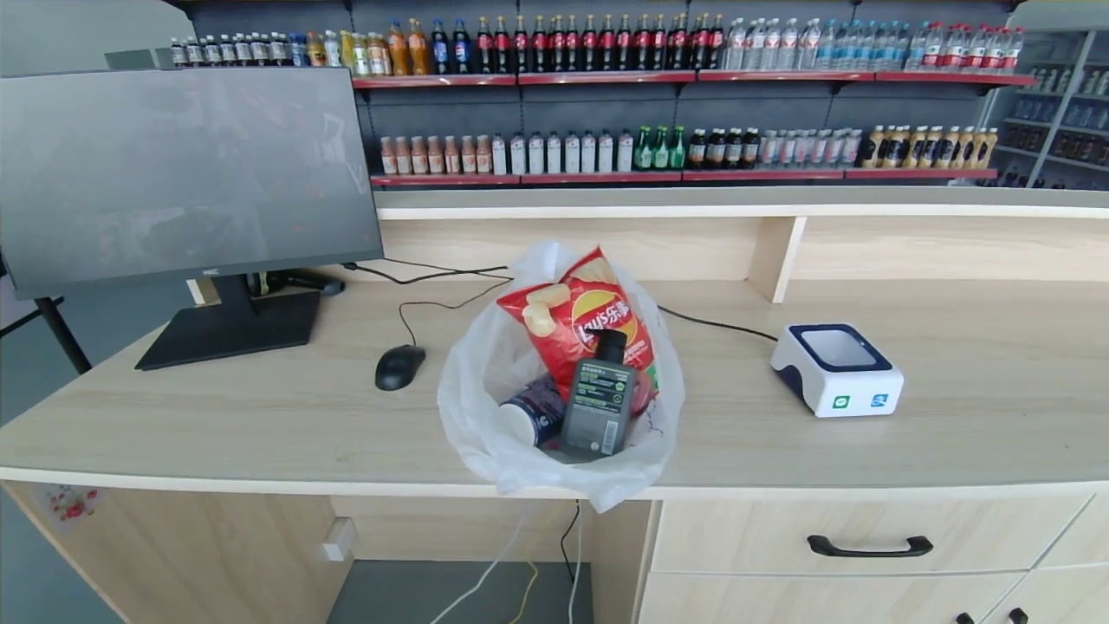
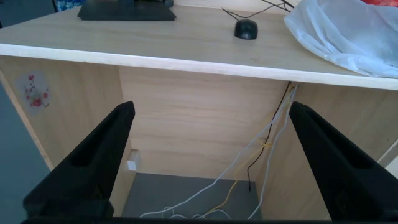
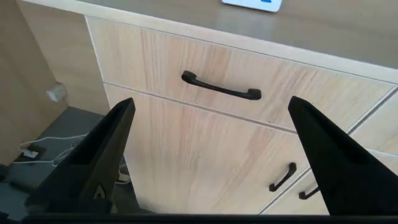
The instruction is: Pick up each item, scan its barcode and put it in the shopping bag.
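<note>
A white plastic shopping bag [image 1: 485, 407] stands at the counter's front edge, mid-counter. Inside it lean a red chips bag [image 1: 576, 325], a dark bottle [image 1: 598, 403] with a black cap, and a dark can [image 1: 530, 412] lying on its side. The white and navy barcode scanner [image 1: 836, 370] sits to the bag's right. My left gripper [image 2: 208, 162] is open just above counter height, in front of the open knee space, with the shopping bag [image 2: 348, 34] to its right. My right gripper [image 3: 208, 158] is open and empty, low in front of the drawer front, the scanner [image 3: 252, 4] above.
A monitor [image 1: 186, 173] on a black stand occupies the counter's left, with a black mouse [image 1: 399, 366] beside the bag. Cables [image 2: 261, 155] hang under the counter. Drawers with black handles [image 3: 221, 87] fill the right front. Drink shelves line the back wall.
</note>
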Motion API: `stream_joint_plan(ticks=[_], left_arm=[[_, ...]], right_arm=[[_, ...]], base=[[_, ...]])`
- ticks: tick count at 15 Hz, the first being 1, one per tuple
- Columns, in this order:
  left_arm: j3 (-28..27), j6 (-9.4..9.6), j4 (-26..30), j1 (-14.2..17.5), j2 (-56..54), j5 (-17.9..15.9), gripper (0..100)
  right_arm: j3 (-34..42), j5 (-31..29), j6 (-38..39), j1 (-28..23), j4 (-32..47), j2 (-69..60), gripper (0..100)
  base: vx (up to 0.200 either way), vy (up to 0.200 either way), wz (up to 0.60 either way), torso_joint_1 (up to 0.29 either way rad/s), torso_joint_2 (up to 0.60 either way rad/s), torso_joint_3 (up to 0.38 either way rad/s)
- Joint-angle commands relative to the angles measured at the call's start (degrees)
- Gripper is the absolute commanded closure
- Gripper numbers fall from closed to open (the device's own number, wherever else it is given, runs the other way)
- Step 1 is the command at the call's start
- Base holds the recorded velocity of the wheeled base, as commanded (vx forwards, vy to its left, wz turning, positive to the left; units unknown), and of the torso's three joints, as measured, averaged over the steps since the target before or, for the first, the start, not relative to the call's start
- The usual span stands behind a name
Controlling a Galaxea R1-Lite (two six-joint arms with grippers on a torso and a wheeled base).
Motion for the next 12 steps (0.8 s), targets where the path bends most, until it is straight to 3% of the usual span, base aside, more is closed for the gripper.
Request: stream_joint_plan(ticks=[1, 3, 7, 12], left_arm=[[0.0, -0.02, 0.0, 0.0, 0.0, 0.0, 0], [0.0, -0.02, 0.0, 0.1, 0.0, 0.0, 0], [0.0, -0.11, 0.0, 0.0, 0.0, 0.0, 0], [0.0, 0.07, 0.1, 0.0, 0.0, 0.0, 0]], right_arm=[[0.8, -4.6, 2.7, -0.1, -0.9, -3.0, 0], [0.8, -8.3, 7.4, -0.1, 0.3, -3.0, 0], [0.8, -8.3, 7.4, -0.1, 0.3, -3.0, 0], [0.8, -8.3, 7.8, -1.5, 0.3, -3.9, 0]], base=[[-0.2, 0.0, 0.0, 0.002, 0.01, 0.002], [-0.1, 0.0, 0.0, 0.001, 0.0, 0.001], [0.0, 0.0, 0.0, 0.0, 0.0, 0.0], [0.0, -0.2, 0.0, 0.015, 0.01, 0.004]])
